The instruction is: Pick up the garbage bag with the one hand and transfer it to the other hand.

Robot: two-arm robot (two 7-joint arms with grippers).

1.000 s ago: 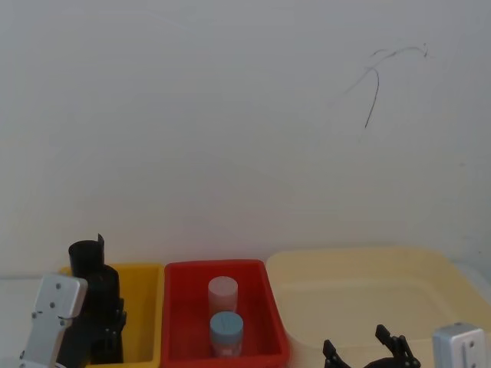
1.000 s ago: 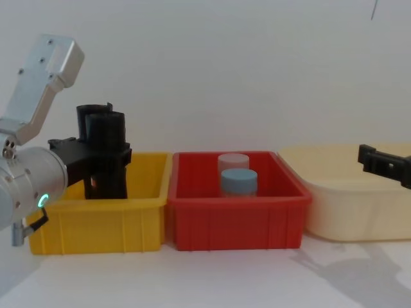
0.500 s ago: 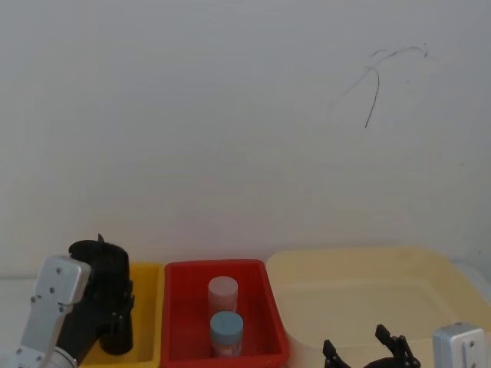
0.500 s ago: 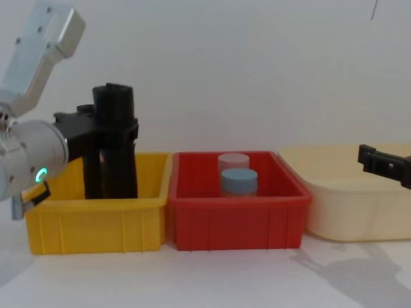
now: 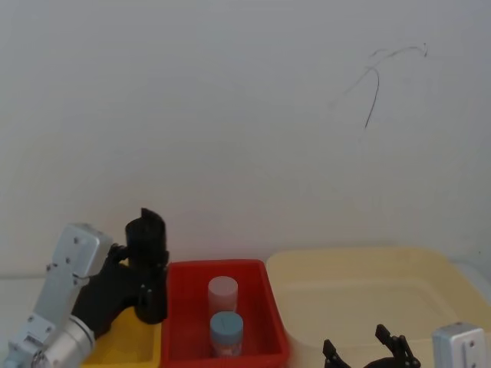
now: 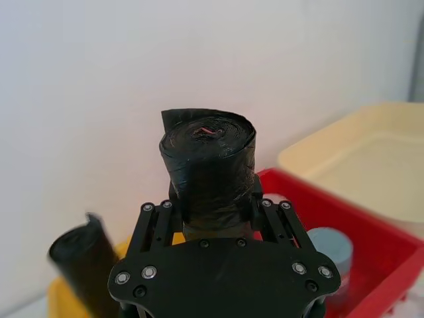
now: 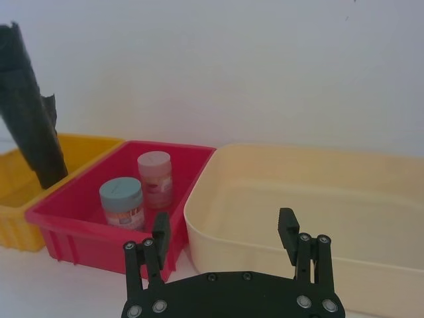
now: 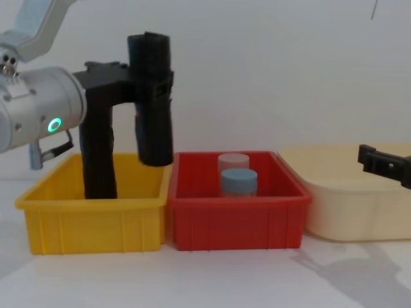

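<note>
The garbage bag, a tightly rolled black cylinder, hangs upright in the air over the seam between the yellow bin and the red bin. Its lower end is level with the bin rims. My left gripper, on the silver arm with the green light ring, is shut on the bag's upper part. In the left wrist view both fingers press on the bag. My right gripper stands open and holds nothing, low in front of the cream tub.
A second black roll stands in the yellow bin behind the held one. Two lidded jars sit in the red bin. The cream tub is at the right. A white wall runs close behind the bins.
My left gripper has lifted the garbage bag up out of the yellow bin and carried it right, toward the red bin. The right gripper has stayed still.
</note>
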